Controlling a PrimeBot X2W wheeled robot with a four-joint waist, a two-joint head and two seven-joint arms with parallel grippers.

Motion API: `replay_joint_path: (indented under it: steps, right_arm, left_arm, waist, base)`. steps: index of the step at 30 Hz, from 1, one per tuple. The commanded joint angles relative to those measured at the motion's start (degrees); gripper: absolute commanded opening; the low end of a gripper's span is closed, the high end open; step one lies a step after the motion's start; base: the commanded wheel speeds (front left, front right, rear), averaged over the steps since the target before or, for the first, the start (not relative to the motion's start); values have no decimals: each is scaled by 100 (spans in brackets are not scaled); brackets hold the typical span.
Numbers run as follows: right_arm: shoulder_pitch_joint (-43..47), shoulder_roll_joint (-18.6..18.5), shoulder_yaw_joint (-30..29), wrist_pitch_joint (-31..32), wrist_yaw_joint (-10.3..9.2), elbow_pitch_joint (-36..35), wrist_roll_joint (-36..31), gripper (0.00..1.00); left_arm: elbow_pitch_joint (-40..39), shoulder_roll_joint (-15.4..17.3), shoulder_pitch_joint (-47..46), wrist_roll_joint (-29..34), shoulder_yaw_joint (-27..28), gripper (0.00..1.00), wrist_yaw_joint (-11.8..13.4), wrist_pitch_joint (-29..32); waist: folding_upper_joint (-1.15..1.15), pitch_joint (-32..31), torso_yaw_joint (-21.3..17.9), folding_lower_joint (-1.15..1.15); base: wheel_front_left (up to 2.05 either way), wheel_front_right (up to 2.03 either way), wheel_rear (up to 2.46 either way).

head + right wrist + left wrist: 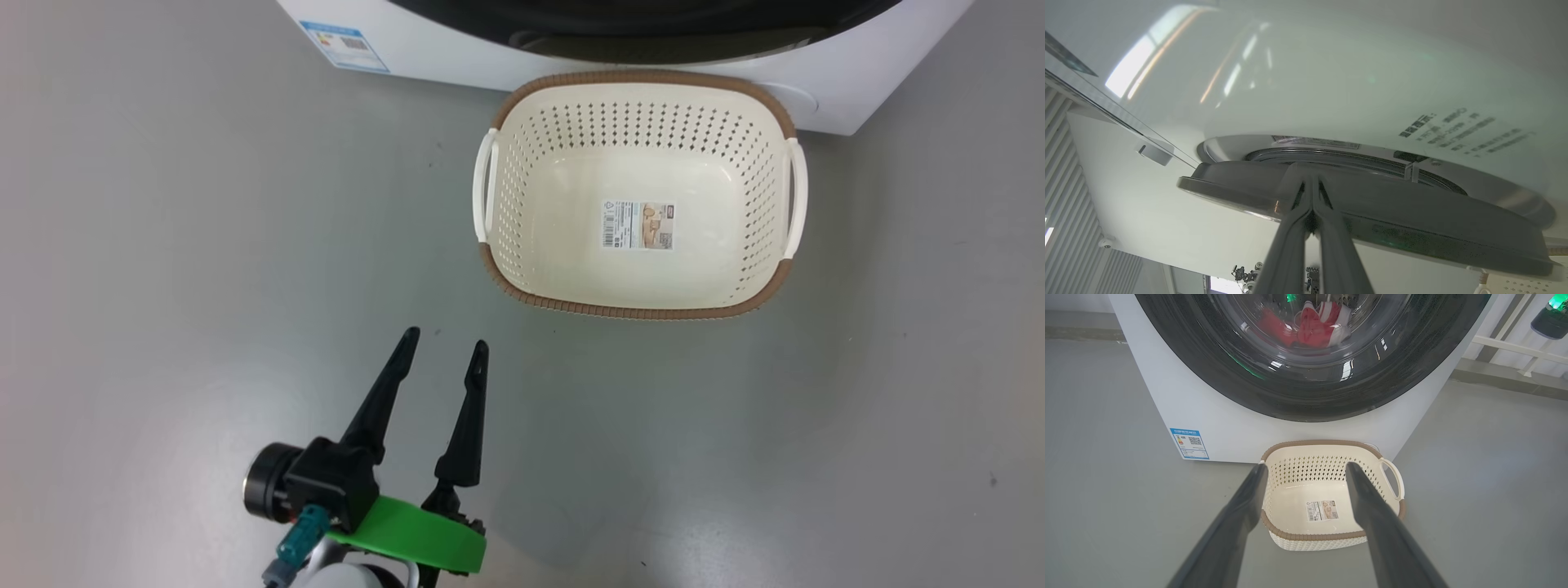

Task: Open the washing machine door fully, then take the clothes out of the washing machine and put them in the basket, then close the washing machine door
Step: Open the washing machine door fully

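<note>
The white washing machine (1229, 433) stands ahead with its glossy black round door (1306, 388). Red and white clothes (1314, 328) lie behind the glass. On the floor right in front of the machine (457, 57) sits the cream basket (637, 310), with only a sticker on its bottom. My left gripper (447, 340) hovers open, low and left of the basket (1310, 537), fingers pointing toward it. In the right wrist view my right gripper (1310, 181) is shut, its tips against the grey edge of the door (1412, 220), which stands slightly off the machine front (1331, 81).
Grey floor (204, 245) spreads to the left and right of the basket. A blue label (1189, 444) marks the machine's lower left corner. A white rail (1515, 347) and a dark device with a green light (1551, 318) stand to the machine's right.
</note>
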Motion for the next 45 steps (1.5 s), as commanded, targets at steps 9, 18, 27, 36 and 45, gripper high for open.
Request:
replay_joint_path:
  steps: [9,18,27,36,45]
  right_arm:
    - [-612,-146,278,566,2,401,-189,0]
    - [-928,-168,390,725,2,681,-385,0]
    - [-673,-62,496,905,2,586,-539,0]
    - [-171,120,563,1040,2,372,-637,0]
    - [445,358,690,1253,2,118,-730,0]
  left_arm:
    - [-213,61,-186,-147,28,100,119,-68]
    - [-252,61,-254,-263,-59,100,185,-68]
    - [-264,61,-234,-319,-62,100,183,-68]
    - [-180,61,-89,-214,42,100,104,-68]
    - [-105,61,145,-106,243,100,-7,-68]
  waist:
    - [0,199,103,0]
    - [0,244,197,0]
    - [0,25,189,0]
    - [0,-345,108,0]
    - [0,-774,53,0]
  base:
    - [0,0,0]
    - [0,0,0]
    - [0,0,0]
    - [0,0,0]
    - [0,0,0]
